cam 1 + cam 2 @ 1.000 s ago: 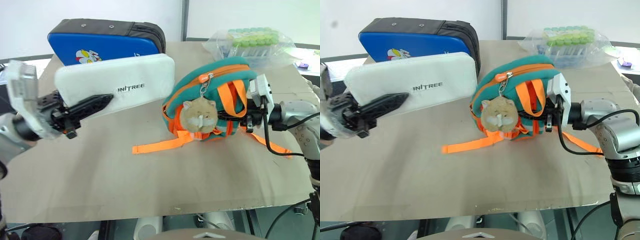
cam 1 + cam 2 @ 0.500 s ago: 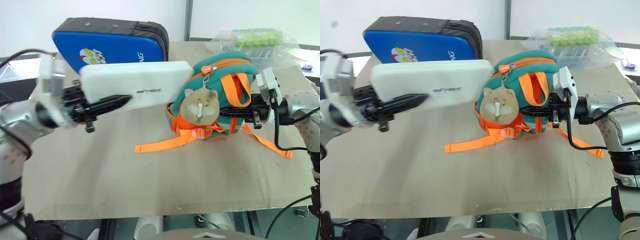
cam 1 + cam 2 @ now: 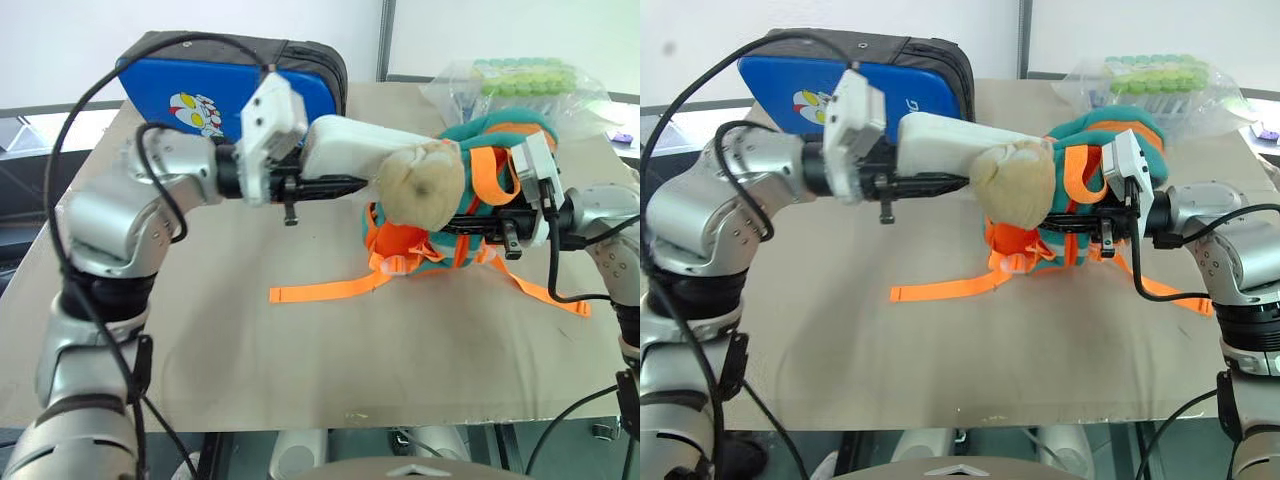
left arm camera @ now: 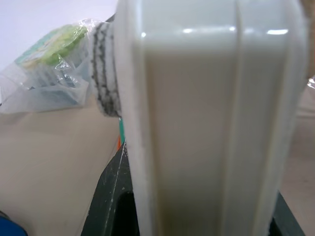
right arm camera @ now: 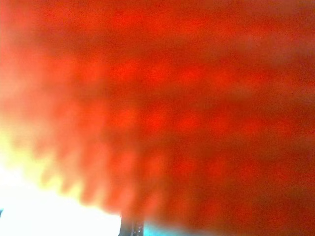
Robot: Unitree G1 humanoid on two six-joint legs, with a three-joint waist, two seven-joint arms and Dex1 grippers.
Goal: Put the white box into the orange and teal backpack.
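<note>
- Left gripper [image 3: 335,185] clamped on white box [image 3: 375,160], black fingers lying along its lower face; held above the table, far end pushed against the backpack's upper front, behind the plush charm [image 3: 420,185].
- Right gripper [image 3: 1095,222] closed on orange and teal backpack [image 3: 1095,165], pinching fabric or strap on its right side; exactly which part cannot be told. Right wrist view blurred orange cloth at close range.
- Backpack resting on the table, right of centre, teal top rising behind the charm, orange straps [image 3: 330,290] trailing forward over the surface.
- Lettering on the box not readable now. Blue zip case [image 3: 200,95] standing at the rear left, cartoon figure printed on its face, white letters beside it partly hidden and not legible.
- Clear bag of green-capped tubes [image 3: 520,85] at the rear right, apart from the backpack.
- Surface: tan table top [image 3: 300,380], bare in front; pale wall behind.
- Against a second ago: box carried from the left side, where "INITREE" showed on its broad face, across to the backpack, and that lettering now hidden behind the charm. Charm's face no longer towards the camera. Right gripper in much the same place.
</note>
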